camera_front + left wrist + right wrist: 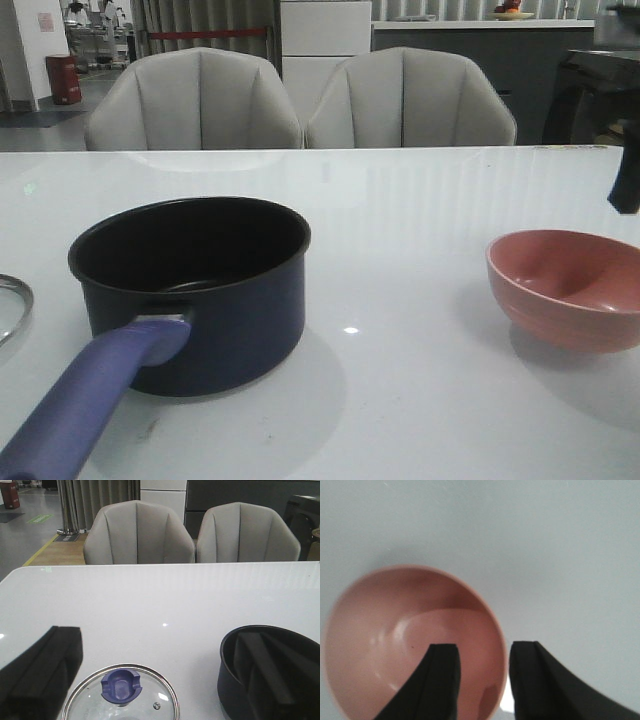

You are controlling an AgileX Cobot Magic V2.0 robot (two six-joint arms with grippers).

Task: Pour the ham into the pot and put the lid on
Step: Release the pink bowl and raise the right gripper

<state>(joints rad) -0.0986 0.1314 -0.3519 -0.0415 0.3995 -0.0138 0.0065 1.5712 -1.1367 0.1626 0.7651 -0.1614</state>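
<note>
gleaming navy pot [200,290], black inside, purple-blue handle [90,400]

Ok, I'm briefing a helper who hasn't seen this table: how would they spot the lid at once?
Start at the white table and find the dark navy saucepan with the long purple-blue handle. The round clear glass lid lies flat on the table on the robot's left of it. Its metal rim and blue-purple cupped knob set it apart from the pink bowl on the far right.

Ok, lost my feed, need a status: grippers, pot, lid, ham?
Both grippers open, empty; right gripper moving above pink bowl. Pot uncovered; lid flat on table beside it. No ham visible in bowl. Nothing in the way.
</note>
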